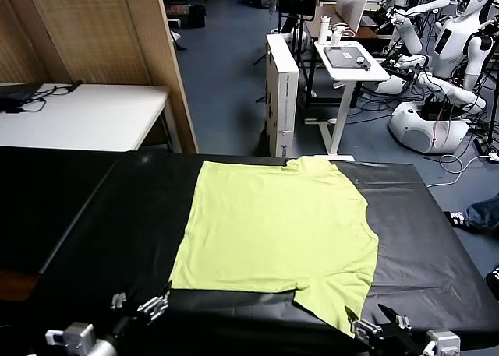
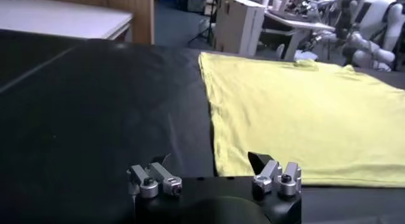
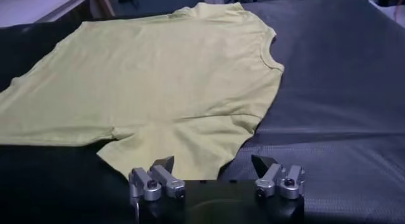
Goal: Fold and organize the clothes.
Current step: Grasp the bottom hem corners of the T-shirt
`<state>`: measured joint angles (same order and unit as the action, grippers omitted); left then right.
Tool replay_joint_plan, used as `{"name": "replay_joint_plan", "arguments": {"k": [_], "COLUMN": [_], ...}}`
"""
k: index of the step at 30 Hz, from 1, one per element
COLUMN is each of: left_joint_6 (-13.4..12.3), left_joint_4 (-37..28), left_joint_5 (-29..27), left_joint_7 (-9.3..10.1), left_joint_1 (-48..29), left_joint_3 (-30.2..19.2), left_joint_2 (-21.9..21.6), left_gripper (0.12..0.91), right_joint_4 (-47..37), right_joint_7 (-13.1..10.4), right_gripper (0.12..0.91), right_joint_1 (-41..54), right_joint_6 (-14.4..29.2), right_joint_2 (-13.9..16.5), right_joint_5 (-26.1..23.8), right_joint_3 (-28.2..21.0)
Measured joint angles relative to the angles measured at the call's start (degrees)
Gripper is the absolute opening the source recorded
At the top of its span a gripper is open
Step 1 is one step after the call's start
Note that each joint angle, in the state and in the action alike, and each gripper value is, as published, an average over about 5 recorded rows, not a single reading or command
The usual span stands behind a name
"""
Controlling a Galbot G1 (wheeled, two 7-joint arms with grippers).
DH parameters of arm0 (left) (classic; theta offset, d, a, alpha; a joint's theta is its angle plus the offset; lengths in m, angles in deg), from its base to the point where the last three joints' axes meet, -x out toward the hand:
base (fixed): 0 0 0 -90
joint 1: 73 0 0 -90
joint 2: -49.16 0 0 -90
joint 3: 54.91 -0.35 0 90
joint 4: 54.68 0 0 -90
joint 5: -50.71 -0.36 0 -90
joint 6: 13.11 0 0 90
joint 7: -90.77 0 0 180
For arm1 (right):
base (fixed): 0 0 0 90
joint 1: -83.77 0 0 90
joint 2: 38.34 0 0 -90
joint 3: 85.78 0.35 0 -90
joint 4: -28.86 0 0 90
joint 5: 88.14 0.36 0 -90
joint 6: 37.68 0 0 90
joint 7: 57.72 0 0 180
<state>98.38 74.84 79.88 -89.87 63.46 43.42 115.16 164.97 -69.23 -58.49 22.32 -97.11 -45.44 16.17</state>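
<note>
The clothes are one lime yellow-green T-shirt (image 1: 273,231), spread flat on the black table (image 1: 93,231). Its neck points to the right, one sleeve lies at the far edge and the other at the near edge. My left gripper (image 1: 140,301) hovers open at the near edge, just off the shirt's near hem corner. In the left wrist view the left gripper (image 2: 209,161) holds nothing, with the shirt (image 2: 304,118) ahead of it. My right gripper (image 1: 369,317) is open beside the near sleeve. In the right wrist view the right gripper (image 3: 212,161) stands empty over the edge of the sleeve (image 3: 171,149).
A white table (image 1: 78,114) stands at the back left beside a wooden partition (image 1: 101,29). Beyond the far edge are a white cabinet (image 1: 282,83), a small white stand (image 1: 351,60) and other robots (image 1: 437,83). Bare black tabletop lies on both sides of the shirt.
</note>
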Motion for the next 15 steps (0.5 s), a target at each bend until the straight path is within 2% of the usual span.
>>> {"name": "replay_joint_plan", "arguments": {"k": [9,15], "left_joint_6": [-0.29,-0.38], "left_joint_4": [-1.91,-3.16], "left_joint_5": [-1.21,-2.21], "left_joint_7": [0.26,0.42], "left_joint_1": [-1.23,-1.72], "left_joint_3": [-1.39,-2.70], "left_joint_2": [1.33,2.78], "left_gripper": [0.907,0.838], "right_joint_4": [-0.36,-0.47], "right_joint_7": [0.04,0.12], "right_gripper": [0.907,0.907], "right_joint_1": [0.43,0.10], "right_joint_6": [-0.01,-0.02], "right_joint_2": [-0.46,-0.62], "right_joint_5": [-1.77,-2.77], "right_joint_3": [-1.32,-2.04]}}
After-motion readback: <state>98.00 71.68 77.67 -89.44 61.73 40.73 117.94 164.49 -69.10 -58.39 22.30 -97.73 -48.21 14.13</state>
